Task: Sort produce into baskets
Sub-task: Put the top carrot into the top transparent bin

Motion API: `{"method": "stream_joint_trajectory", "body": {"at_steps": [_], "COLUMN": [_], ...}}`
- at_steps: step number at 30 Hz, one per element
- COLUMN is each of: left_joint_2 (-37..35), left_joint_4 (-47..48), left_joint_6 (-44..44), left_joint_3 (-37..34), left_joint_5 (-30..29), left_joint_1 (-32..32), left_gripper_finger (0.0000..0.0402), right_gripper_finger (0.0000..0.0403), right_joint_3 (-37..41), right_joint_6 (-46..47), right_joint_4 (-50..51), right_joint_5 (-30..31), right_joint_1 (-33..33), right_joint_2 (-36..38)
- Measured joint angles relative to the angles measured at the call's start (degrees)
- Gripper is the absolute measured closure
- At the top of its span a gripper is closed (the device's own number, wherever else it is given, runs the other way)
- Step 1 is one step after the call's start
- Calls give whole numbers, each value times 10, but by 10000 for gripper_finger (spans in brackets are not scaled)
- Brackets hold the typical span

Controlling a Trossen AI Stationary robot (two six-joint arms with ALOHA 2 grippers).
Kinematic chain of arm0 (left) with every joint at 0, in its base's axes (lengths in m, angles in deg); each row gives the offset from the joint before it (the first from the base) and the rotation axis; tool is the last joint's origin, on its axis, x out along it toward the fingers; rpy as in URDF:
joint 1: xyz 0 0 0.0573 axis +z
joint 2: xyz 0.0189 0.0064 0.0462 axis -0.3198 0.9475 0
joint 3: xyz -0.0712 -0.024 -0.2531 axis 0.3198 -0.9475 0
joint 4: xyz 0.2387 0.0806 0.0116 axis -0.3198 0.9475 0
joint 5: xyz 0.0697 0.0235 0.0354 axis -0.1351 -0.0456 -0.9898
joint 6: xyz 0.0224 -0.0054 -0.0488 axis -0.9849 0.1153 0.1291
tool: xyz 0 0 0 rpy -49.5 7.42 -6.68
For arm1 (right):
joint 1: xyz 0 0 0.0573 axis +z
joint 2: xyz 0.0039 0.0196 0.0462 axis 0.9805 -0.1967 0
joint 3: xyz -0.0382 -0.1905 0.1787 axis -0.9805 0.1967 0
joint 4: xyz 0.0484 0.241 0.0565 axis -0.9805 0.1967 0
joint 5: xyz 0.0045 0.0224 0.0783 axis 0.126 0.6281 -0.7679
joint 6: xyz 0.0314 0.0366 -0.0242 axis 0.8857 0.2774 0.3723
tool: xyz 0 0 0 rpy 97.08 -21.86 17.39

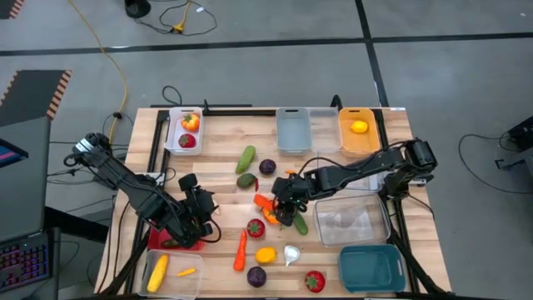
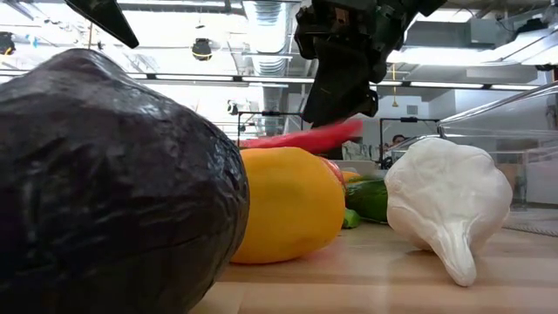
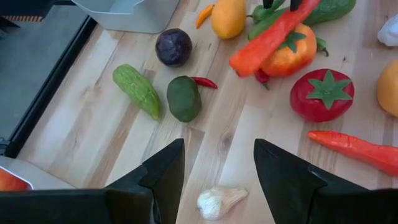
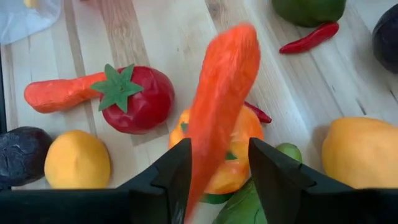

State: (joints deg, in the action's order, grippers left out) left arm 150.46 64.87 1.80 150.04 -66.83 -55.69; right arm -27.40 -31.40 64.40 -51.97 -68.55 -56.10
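- High view: the wooden table (image 1: 225,142) bears everything. Along its far edge stand 4 baskets: a white basket (image 1: 172,133) holding red produce, a grey basket (image 1: 293,133), a clear basket, and an orange basket (image 1: 358,142) with a lemon (image 1: 359,127) inside.
- Near the right arm sit a clear basket (image 1: 354,229) and a teal basket (image 1: 371,268).
- Left gripper (image 3: 217,146) hovers over the table's left part beside a red basket (image 1: 158,242). Its fingers stand apart with nothing between them, and a small garlic bulb (image 3: 221,202) lies on the wood below.
- Right gripper (image 4: 219,143) hangs above the crowded middle of the table. The long orange-red pepper (image 4: 224,93) sits between its fingers, clear of the wood. It touches 1 finger, but whether the fingers clamp it cannot be told.
- The pepper's long axis runs straight out from the fingers. In the low view it lies almost level, 1 end slightly raised.
- Directly under it lies an orange tomato (image 4: 250,134). A red tomato (image 4: 140,102) and a carrot (image 4: 56,93) are just beside, and a green cucumber (image 4: 249,208) touches the orange tomato.
- Farther off rest a yellow fruit (image 4: 78,158), a purple round (image 4: 22,155) and a thin red chili (image 4: 309,38).
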Motion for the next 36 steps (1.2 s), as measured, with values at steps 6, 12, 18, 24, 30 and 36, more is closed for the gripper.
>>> {"method": "stream_joint_trajectory", "body": {"at_steps": [6,12,18,24,30,36], "left_joint_2": [0,0,0,0,0,0], "left_joint_4": [0,0,0,0,0,0], "left_joint_6": [0,0,0,0,0,0], "left_joint_3": [0,0,0,0,0,0], "left_joint_5": [0,0,0,0,0,0], "left_joint_1": [0,0,0,0,0,0], "left_gripper_finger": [221,221,221,221,221,221], "right_gripper_finger": [232,228,194,150,137,137], "right_joint_3": [0,0,0,0,0,-2], "right_joint_6": [0,0,0,1,0,0], "right_joint_4": [-4,-22,-45,-71,-107,-124], "right_joint_5": [2,2,3,3,4,6], "right_joint_1": [0,-8,-13,-18,-33,-54], "right_joint_2": [0,0,0,0,0,-24]}}
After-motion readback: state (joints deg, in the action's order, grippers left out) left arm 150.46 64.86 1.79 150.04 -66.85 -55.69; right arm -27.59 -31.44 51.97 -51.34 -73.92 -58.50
